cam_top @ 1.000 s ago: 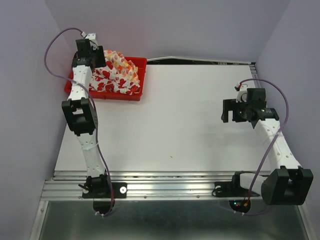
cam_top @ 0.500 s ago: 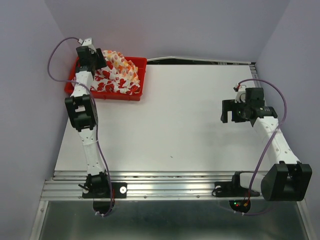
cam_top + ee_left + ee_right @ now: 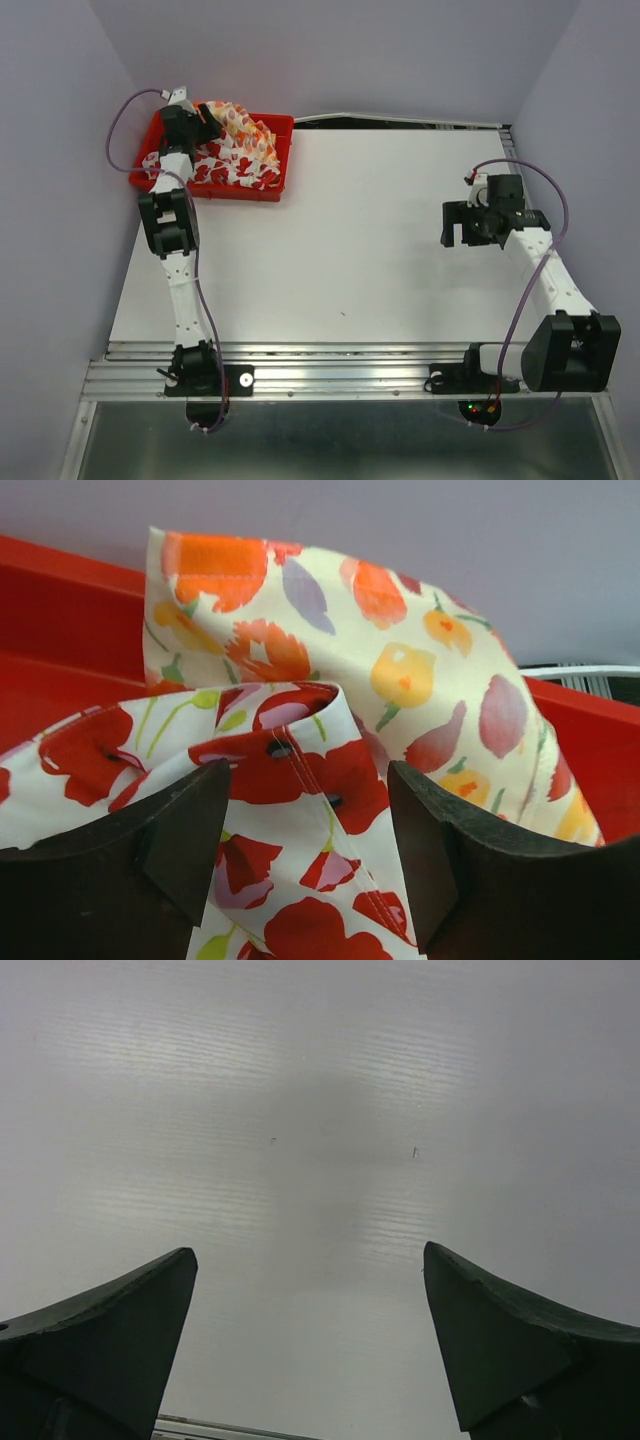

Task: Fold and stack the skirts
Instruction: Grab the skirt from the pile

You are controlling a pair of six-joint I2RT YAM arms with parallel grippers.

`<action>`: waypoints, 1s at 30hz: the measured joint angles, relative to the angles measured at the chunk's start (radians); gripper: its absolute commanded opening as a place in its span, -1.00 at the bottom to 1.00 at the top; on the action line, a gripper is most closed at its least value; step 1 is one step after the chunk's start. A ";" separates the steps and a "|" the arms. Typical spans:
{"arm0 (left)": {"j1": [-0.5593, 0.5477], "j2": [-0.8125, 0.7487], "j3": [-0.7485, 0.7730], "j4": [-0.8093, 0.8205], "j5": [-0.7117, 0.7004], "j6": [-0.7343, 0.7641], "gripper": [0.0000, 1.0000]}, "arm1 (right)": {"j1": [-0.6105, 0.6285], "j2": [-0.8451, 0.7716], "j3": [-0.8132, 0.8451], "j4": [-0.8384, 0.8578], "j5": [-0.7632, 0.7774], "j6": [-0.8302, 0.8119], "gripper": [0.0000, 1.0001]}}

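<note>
The left gripper [image 3: 308, 790], spread, straddles a fold of the red-flowered skirt [image 3: 90, 760] in the tray [image 3: 60, 600]. It should pinch that fold alone, leaving the cream skirt [image 3: 400, 640] behind.

A red rectangular plastic tray [image 3: 284, 160] sits at the far left corner of the white table [image 3: 350, 250]. Two cloth skirts lie heaped in it: the white skirt with big red flowers [image 3: 222, 166] nearer, the cream skirt with small orange, red and yellow marks [image 3: 245, 128] behind it. The left gripper [image 3: 190, 122] hangs over the tray's far left end, with a fold of the flowered skirt between its fingers [image 3: 170, 855]. The right gripper [image 3: 460, 222] hovers over the table's right side.
</note>
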 measured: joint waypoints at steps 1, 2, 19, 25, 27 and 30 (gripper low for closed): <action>0.000 0.010 0.001 0.002 0.003 -0.004 0.43 | 0.000 0.005 0.000 0.000 0.000 -0.001 1.00; 0.000 0.023 0.003 0.003 0.007 -0.009 0.34 | 0.000 0.010 0.000 -0.002 0.002 -0.001 1.00; 0.056 -0.035 -0.096 0.052 0.134 -0.134 -1.00 | 0.000 0.019 0.000 -0.010 0.003 -0.004 1.00; 0.091 -0.181 -0.102 0.014 0.180 -0.148 -1.00 | 0.000 0.011 0.021 -0.021 -0.021 -0.003 1.00; 0.094 -0.256 -0.102 0.001 0.198 -0.149 -1.00 | 0.000 0.002 0.036 -0.024 -0.029 -0.003 1.00; 0.093 -0.351 -0.102 -0.019 0.228 -0.157 -1.00 | 0.000 -0.018 0.058 -0.029 -0.041 -0.004 1.00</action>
